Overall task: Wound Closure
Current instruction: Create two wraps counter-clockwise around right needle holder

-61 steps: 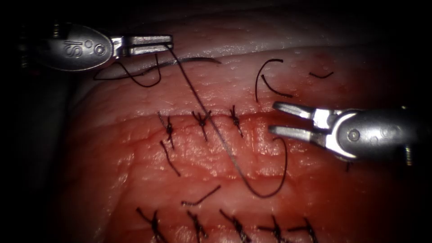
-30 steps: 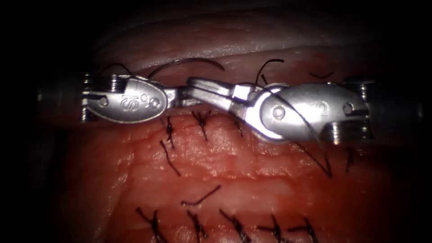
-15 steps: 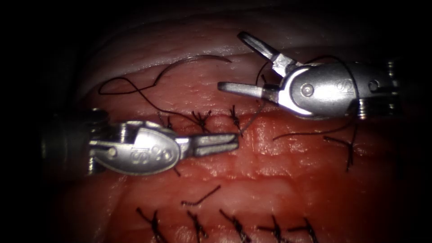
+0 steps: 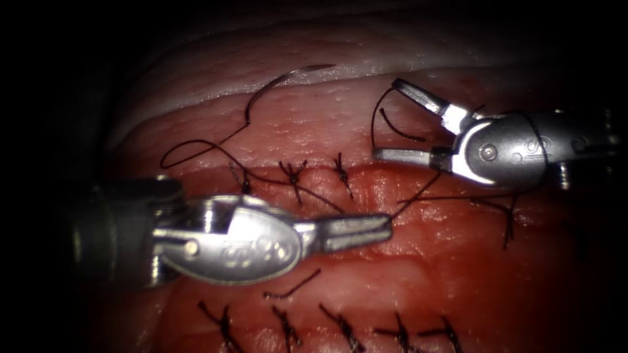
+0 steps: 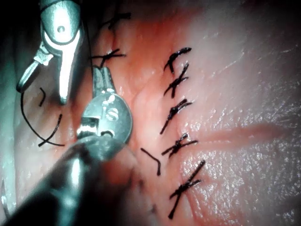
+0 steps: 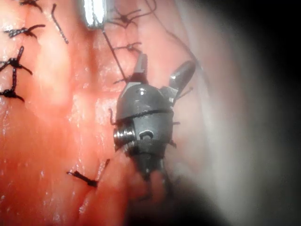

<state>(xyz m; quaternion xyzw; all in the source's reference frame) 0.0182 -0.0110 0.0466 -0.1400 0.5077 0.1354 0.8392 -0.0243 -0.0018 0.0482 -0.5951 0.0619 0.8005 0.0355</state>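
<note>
The slim curved steel needle (image 4: 281,80) lies loose on the pale-and-red pork tissue (image 4: 405,268), at eleven o'clock from the horizontal cut (image 4: 386,171); it is not in the tissue and neither tool holds it. The dark thread (image 4: 415,196) trails from it across the stitches to the left arm's silver needle driver (image 4: 386,225), whose jaws are clamped on the thread at their tip. From there the thread climbs toward two o'clock and lies draped over the right arm's silver needle driver (image 4: 386,117), whose jaws gape wide, grasping nothing. This looks like knot-tying; a next move would call for the open jaws to take a thread end. Counted: one needle, two tools, three knotted black stitches (image 4: 294,176) on the cut, five in the row at six o'clock (image 4: 343,333)
</note>
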